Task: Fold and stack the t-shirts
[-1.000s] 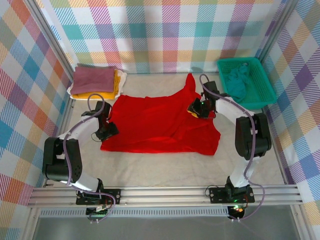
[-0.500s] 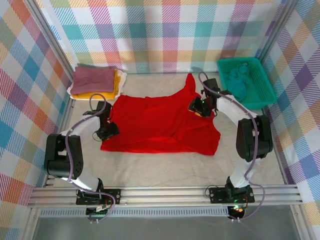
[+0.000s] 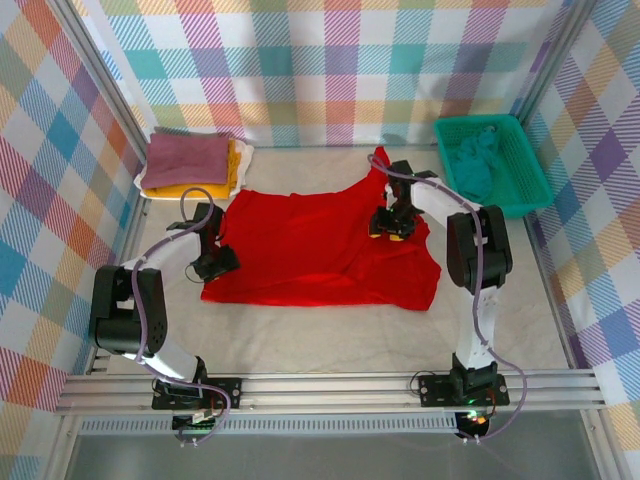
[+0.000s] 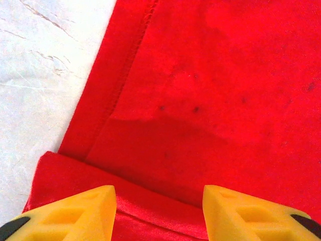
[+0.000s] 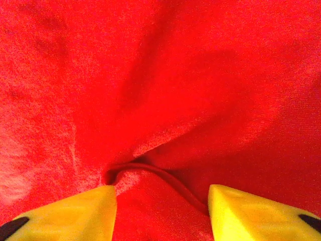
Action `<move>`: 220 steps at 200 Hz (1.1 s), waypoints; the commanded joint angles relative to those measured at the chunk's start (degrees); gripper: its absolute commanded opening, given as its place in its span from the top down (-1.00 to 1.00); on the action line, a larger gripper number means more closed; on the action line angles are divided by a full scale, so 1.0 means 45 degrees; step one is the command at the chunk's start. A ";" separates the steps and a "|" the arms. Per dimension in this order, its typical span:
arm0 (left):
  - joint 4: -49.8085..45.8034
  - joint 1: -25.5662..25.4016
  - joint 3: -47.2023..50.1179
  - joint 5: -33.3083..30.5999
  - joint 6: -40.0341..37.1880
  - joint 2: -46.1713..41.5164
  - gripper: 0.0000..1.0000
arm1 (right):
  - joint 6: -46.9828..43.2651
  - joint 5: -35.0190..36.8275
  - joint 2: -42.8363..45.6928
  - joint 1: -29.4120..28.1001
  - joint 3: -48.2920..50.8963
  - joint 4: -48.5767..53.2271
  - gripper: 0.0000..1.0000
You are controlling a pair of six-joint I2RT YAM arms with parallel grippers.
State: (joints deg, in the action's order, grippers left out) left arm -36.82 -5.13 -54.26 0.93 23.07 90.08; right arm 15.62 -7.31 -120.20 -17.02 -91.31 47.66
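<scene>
Our left gripper (image 4: 158,211) and right gripper (image 5: 163,211) gape wide over the red shirt (image 3: 310,250); we should pinch whole folds at its sides, evenly.

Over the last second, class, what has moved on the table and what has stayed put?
The right gripper slid slightly left across the red t-shirt, its elbow swinging inward; its jaws stand open over a raised fold. The left gripper stayed at the shirt's left edge, jaws open. The shirt, the folded stack and the basket kept their places.
</scene>
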 commanded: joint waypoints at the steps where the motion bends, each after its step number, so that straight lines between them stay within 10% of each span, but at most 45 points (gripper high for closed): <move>1: 0.0076 -0.0023 0.0045 0.0126 -0.0049 -0.0262 0.01 | -0.0965 -0.0248 0.0035 -0.0163 -0.0192 0.0483 0.10; 75: 0.0087 -0.0047 0.0300 0.0213 0.0008 -0.0540 0.01 | -0.1182 -0.1014 0.1167 -0.0240 0.1040 0.0204 0.97; 220: 0.0328 -0.0090 0.0573 -0.0225 0.0103 -0.0917 0.02 | -0.1241 -0.1205 0.3044 -0.0487 0.2198 -0.3603 1.00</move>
State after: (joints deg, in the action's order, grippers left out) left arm -35.55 -5.19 -52.73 0.75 23.09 87.66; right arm 11.44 -12.60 -105.08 -18.00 -78.98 34.74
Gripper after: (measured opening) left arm 0.493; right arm 0.059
